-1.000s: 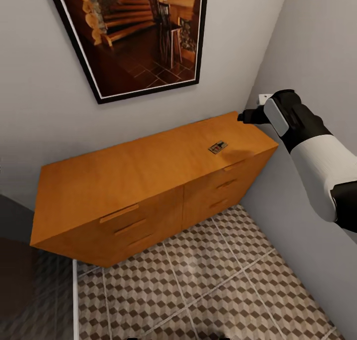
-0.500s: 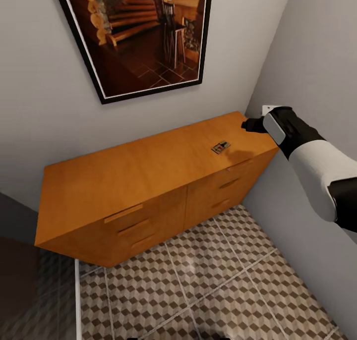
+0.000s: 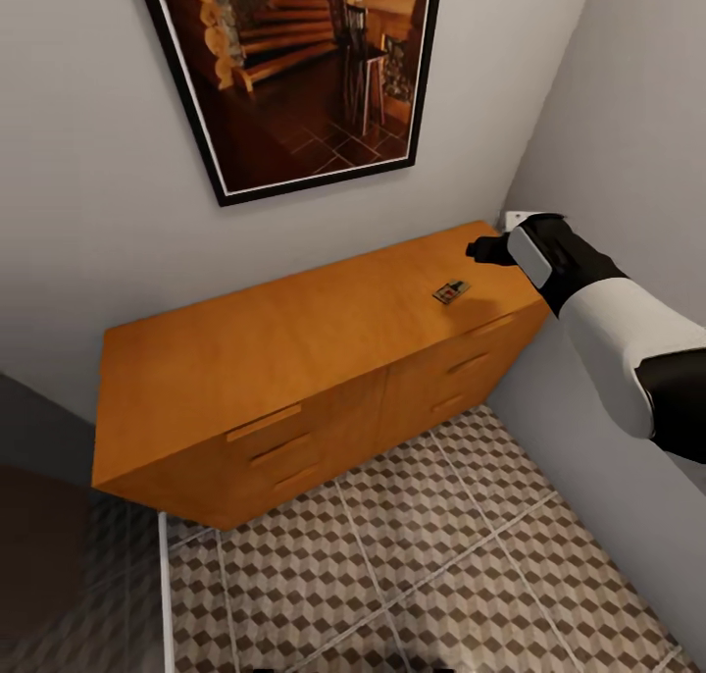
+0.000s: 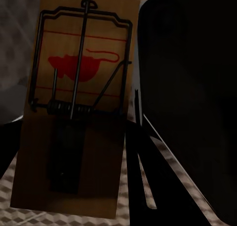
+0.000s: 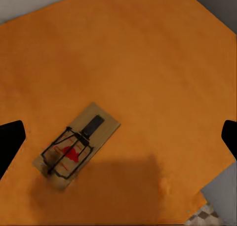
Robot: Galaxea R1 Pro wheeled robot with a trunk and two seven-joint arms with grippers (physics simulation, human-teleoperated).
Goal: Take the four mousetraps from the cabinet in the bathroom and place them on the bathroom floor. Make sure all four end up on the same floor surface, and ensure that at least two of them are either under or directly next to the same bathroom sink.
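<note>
Right wrist view | right gripper point(image 5: 118, 137) spread wide | flat wooden mousetrap point(image 5: 76, 146), wire spring | smooth orange cabinet point(image 5: 148, 63)

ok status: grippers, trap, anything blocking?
Right gripper open above the cabinet top. One mousetrap lies flat there, ungripped. Left wrist view shows another trap close up; grip state unclear. Nothing between right gripper and its trap.

Head view looks down at cabinet point(image 3: 294, 349); right wrist view hovers close above cabinet top, sharing mousetrap point(image 3: 451, 290).
</note>
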